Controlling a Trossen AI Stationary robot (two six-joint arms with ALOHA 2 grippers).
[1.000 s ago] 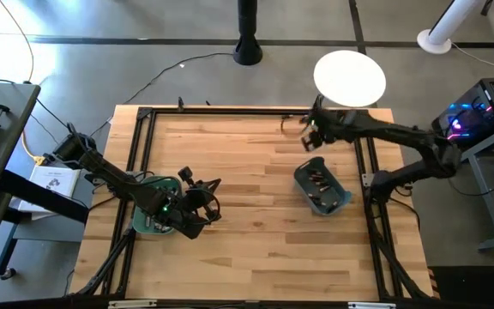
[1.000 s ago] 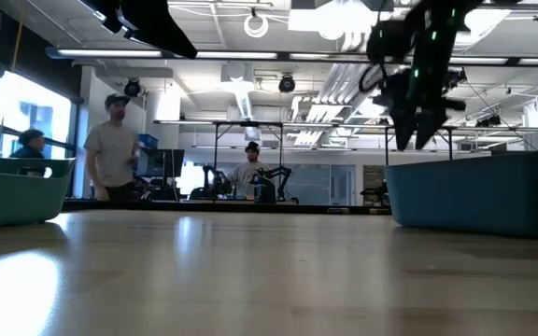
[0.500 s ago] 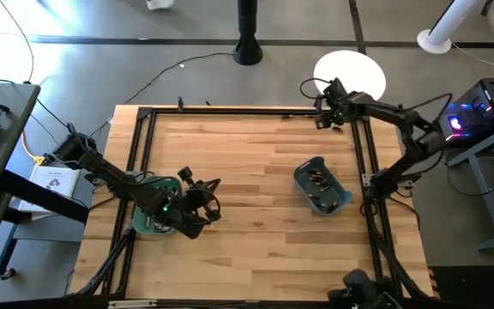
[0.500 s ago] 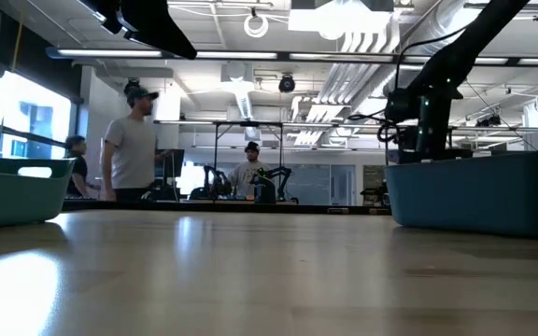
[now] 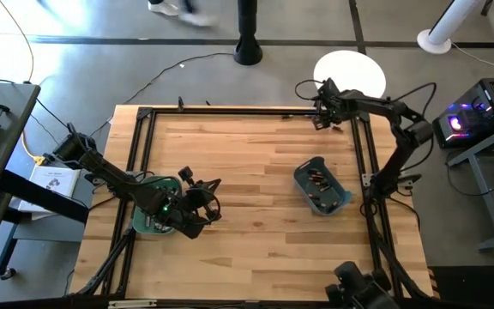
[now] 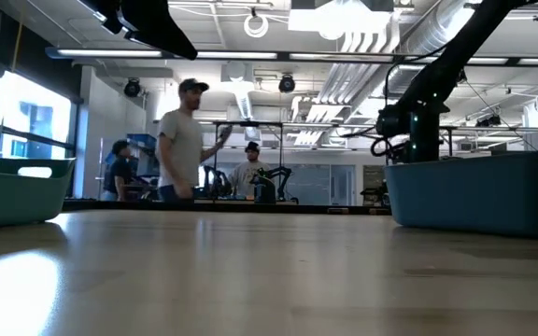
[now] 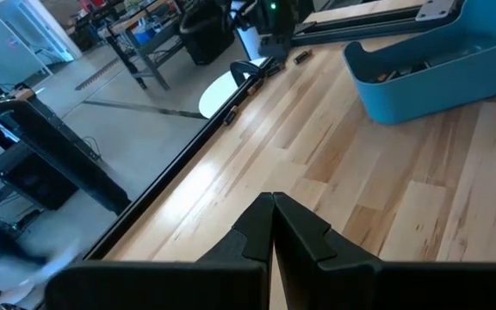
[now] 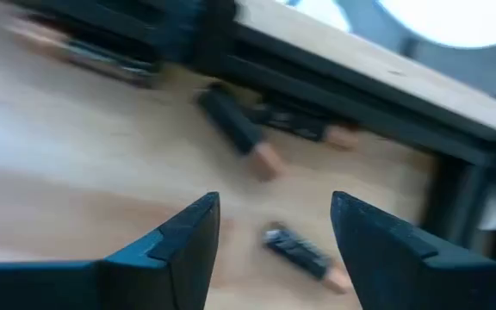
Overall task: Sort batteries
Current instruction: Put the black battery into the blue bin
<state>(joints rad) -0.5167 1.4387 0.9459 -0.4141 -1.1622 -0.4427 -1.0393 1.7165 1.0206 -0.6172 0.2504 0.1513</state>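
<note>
Several batteries lie loose on the wood at the table's far right corner, along the black rail: one dark with a coppery end [image 8: 241, 136], another [image 8: 304, 251] below the gap of my right gripper [image 8: 274, 203]. My right gripper [image 5: 322, 117] hangs open over them, pointing steeply down, and touches none. More batteries [image 5: 318, 182] lie in the blue bin [image 5: 337, 202]. My left gripper [image 5: 211, 202] is shut and holds nothing. It stays above the table beside the teal bin [image 5: 148, 221] at the left.
A black frame rail [image 5: 230, 112] runs along the table's edges. A white round base [image 5: 350, 77] stands beyond the far right corner. Bare wood [image 5: 247, 172] lies between the two bins. People walk in the room behind [image 6: 183, 140].
My right gripper has swung from above the blue bin's far side toward the table's far right corner and has come down low over the loose batteries there. The left arm has kept still.
</note>
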